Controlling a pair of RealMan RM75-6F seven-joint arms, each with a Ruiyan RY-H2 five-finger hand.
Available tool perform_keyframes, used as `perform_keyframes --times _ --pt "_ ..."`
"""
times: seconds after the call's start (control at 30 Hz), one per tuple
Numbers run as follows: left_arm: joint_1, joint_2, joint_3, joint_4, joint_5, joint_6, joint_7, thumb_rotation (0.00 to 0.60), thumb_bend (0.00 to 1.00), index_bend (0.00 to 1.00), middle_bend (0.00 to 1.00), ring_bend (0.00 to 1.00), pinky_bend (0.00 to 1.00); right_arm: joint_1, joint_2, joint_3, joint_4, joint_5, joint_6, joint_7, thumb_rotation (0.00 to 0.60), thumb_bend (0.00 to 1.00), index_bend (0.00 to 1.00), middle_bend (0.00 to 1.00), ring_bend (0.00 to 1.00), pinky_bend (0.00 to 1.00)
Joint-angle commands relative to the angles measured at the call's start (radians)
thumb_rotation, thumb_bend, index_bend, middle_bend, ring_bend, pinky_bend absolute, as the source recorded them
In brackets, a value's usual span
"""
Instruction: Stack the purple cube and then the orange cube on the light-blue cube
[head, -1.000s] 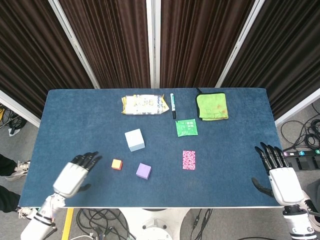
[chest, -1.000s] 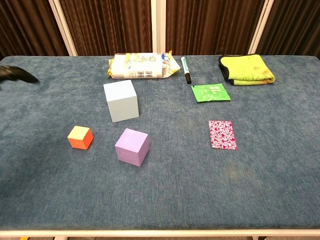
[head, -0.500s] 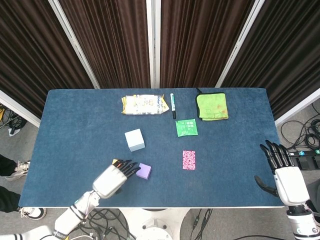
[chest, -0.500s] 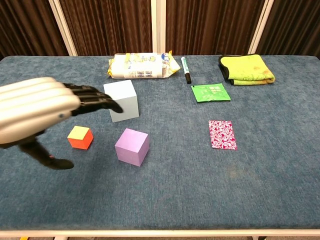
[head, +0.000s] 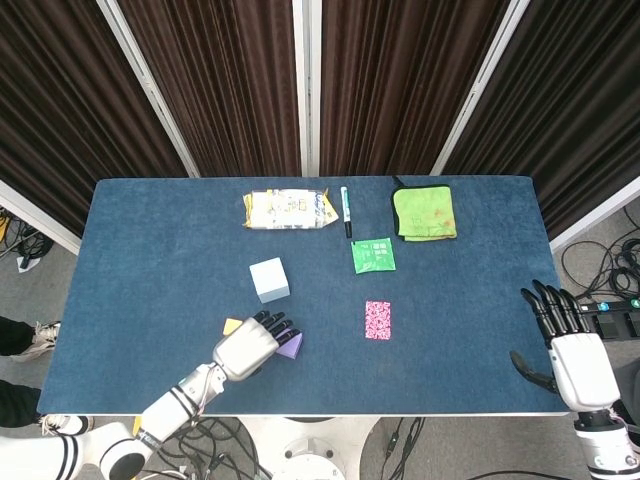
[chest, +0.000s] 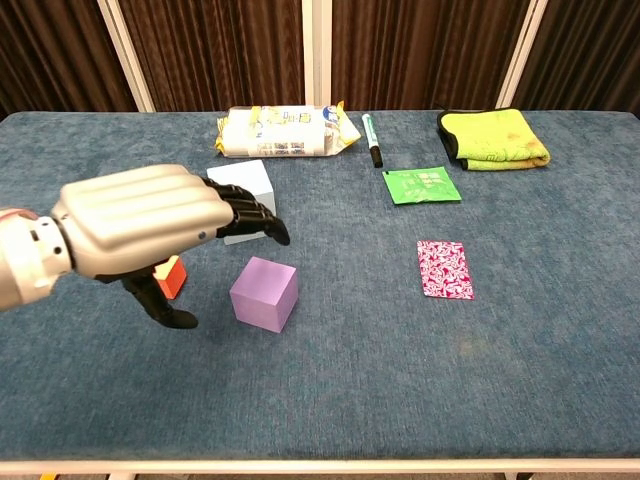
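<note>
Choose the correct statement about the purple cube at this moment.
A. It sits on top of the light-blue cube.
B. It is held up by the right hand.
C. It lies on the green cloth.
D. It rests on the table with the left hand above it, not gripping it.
D: the purple cube stands on the table, with the left hand above it, fingers spread, holding nothing.

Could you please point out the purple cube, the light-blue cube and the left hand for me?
purple cube (chest: 264, 293), chest view, front face.
light-blue cube (head: 269, 279), head view, top face.
left hand (chest: 140, 218), chest view, back of the hand.
</note>
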Motion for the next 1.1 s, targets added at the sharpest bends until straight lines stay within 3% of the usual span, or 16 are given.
perform_keyframes --times 0.03,0.3,1.1 --pt "-0.024 -0.034 -0.012 0.016 -0.072 -0.02 0.038 0.6 0.17 0.27 0.34 0.2 0.29 0.0 0.001 0.0 0.0 0.001 0.0 0.003 0.6 0.18 0.0 0.0 0.0 0.0" --pt "-0.051 -0.079 -0.006 0.051 -0.133 -0.006 0.069 0.6 0.2 0.28 0.36 0.21 0.29 0.001 0.008 0.002 -0.001 0.006 -0.003 0.016 0.6 0.18 0.0 0.0 0.0 0.0" --pt "-0.107 -0.166 0.009 0.132 -0.19 0.036 0.0 0.6 0.31 0.32 0.5 0.27 0.32 0.005 0.015 0.007 -0.003 0.019 -0.011 0.03 0.6 0.18 0.0 0.0 0.0 0.0"
